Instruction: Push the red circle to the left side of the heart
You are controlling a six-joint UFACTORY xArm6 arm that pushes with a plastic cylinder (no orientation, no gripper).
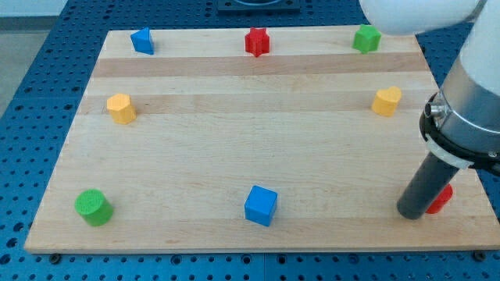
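Observation:
The red circle (442,198) lies near the board's bottom right corner, mostly hidden behind my rod. My tip (412,213) rests on the board just left of it, touching or nearly touching it. The yellow heart (387,101) sits at the view's right, well above the red circle toward the view's top.
A wooden board (234,148) holds a blue cube (260,205) at bottom middle, a green cylinder (94,207) at bottom left, a yellow block (121,108) at left, a blue block (142,40) top left, a red star (257,41) top middle, a green block (366,38) top right.

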